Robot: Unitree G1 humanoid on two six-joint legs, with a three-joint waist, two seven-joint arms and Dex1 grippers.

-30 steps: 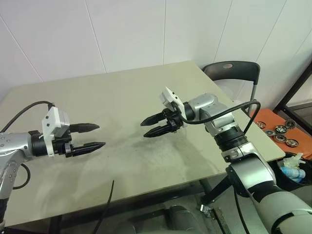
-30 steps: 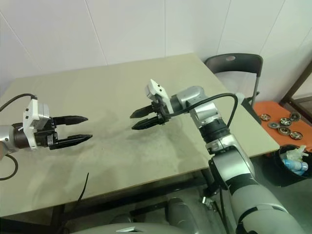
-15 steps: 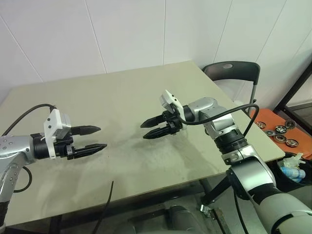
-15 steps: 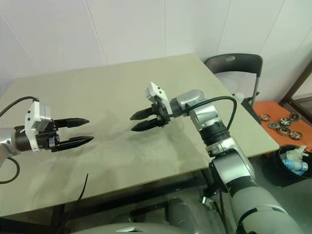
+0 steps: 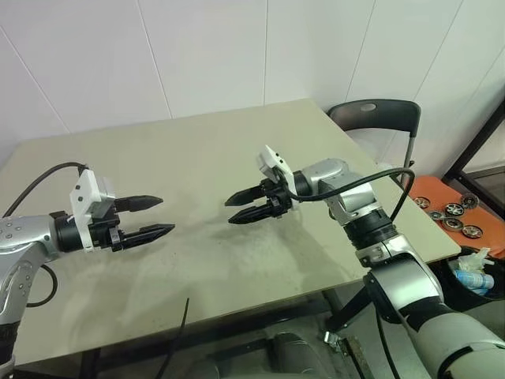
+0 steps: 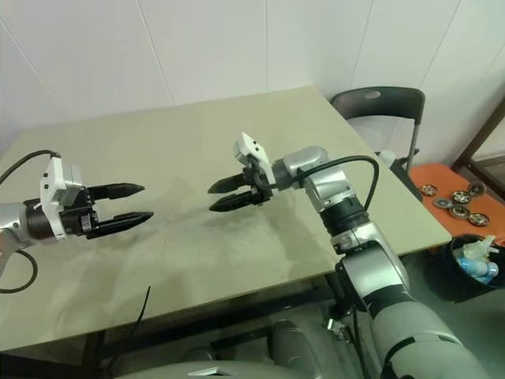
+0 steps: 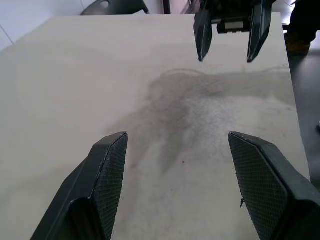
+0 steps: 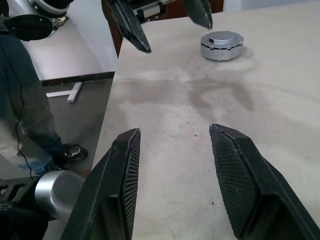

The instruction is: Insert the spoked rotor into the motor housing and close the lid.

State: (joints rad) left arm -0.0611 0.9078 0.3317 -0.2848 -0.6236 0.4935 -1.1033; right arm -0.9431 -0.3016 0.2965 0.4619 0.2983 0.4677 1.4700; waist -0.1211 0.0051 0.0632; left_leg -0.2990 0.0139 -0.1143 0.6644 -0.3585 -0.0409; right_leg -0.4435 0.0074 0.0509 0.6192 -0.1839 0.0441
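Both claws nudged slightly since a second ago; left claw (image 5: 155, 218) sits a bit higher, right claw (image 5: 242, 207) barely shifted, both released and empty over the tabletop (image 5: 197, 150).
Motor housing (image 8: 222, 45), in the right wrist view, rests on the tabletop beyond the left claw's fingers: looks heavy, rigid, smooth metal; likely best pinched across its side wall.

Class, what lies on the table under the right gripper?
Bare tabletop with a dark smudge lies below the right gripper, whose jaws stand open. The patch beneath its wrist is covered by the arm.
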